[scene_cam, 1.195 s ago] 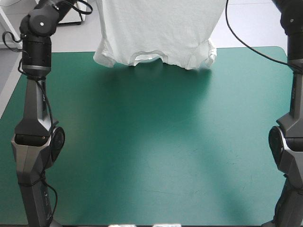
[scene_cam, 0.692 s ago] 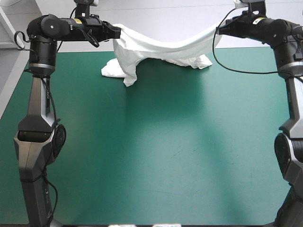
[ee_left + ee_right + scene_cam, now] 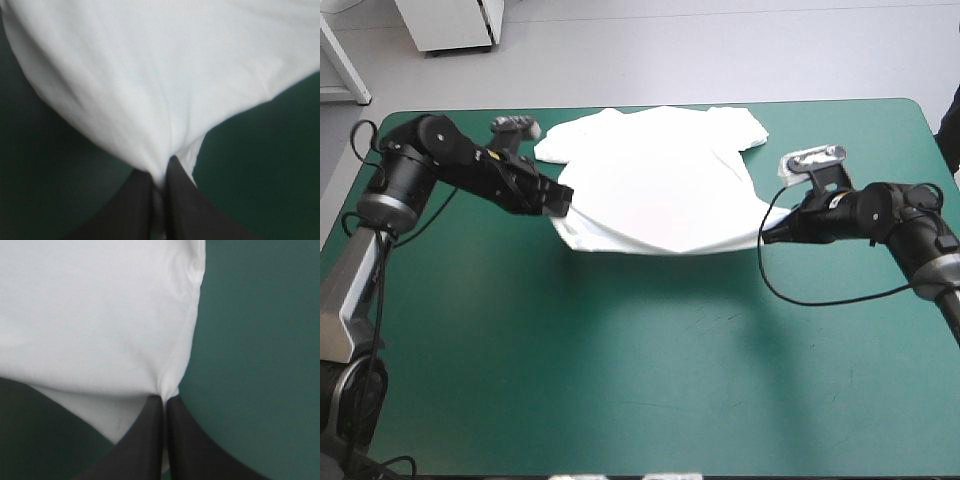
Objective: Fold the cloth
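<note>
The white T-shirt (image 3: 655, 180) lies spread over the far middle of the teal-green table, its sleeves toward the far edge and its near hem held well above the cover. My left gripper (image 3: 560, 203) is shut on the hem's left corner, and my right gripper (image 3: 772, 230) is shut on the right corner. In the left wrist view the black fingers (image 3: 180, 200) pinch a pointed fold of the T-shirt (image 3: 165, 75), which fills the space ahead. The right wrist view shows the same: the gripper (image 3: 163, 407) clamps the T-shirt (image 3: 95, 315), with teal-green cover beside it.
The teal-green table (image 3: 640, 370) stretches bare between the T-shirt and the near edge. The far edge runs close behind the sleeves.
Earlier the T-shirt hung high between the raised arms beyond the far edge. Both arms have since swung down and toward the near side, laying it out over the table.
</note>
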### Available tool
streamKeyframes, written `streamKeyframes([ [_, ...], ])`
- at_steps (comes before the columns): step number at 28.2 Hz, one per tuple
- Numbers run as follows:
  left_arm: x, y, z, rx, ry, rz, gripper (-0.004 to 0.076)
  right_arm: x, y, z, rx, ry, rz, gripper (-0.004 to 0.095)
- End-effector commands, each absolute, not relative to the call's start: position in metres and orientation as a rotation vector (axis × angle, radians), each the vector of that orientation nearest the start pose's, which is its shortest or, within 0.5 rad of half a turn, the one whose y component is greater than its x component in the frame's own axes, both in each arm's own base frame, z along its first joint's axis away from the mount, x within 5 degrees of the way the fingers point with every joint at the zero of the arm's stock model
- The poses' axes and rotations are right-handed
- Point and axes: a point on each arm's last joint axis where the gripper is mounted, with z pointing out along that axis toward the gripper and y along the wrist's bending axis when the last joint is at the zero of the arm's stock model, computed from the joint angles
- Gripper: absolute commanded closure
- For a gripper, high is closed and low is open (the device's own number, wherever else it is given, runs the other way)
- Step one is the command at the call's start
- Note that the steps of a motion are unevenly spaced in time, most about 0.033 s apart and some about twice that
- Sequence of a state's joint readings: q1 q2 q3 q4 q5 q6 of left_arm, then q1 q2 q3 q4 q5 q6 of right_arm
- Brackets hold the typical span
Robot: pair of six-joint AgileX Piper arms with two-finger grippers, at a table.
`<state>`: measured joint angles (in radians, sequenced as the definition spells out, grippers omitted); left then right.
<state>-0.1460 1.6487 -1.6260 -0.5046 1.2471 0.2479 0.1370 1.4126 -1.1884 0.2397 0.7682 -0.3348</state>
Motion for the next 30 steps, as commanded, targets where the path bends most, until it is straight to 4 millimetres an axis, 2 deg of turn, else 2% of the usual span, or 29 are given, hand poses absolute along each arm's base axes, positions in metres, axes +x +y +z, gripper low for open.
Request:
streamKeyframes([
  [1, 0.295, -0.111, 0.360, 0.584, 2.689, -0.642, 0.0734, 0.276, 0.055, 0.323, -0.417, 2.443, 0.164, 0.0925],
  [3, 0.279, -0.122, 0.334, 0.655, 2.796, -0.569, 0.0734, 0.260, 0.053, 0.308, -0.424, 2.520, 0.171, 0.0925],
  [9, 0.241, -0.121, 0.295, 0.708, 2.967, -0.434, 0.0734, 0.215, 0.052, 0.283, -0.427, 2.626, 0.203, 0.0925],
  [13, 0.223, -0.120, 0.284, 0.687, 3.016, -0.435, 0.0734, 0.194, 0.056, 0.266, -0.456, 2.715, 0.229, 0.0925],
  [19, 0.201, -0.115, 0.267, 0.692, 3.078, -0.445, 0.0734, 0.175, 0.060, 0.245, -0.498, 2.836, 0.259, 0.0925],
  [30, 0.169, -0.104, 0.246, 0.639, 3.142, -0.505, 0.0734, 0.144, 0.057, 0.233, -0.486, 2.959, 0.288, 0.0925],
])
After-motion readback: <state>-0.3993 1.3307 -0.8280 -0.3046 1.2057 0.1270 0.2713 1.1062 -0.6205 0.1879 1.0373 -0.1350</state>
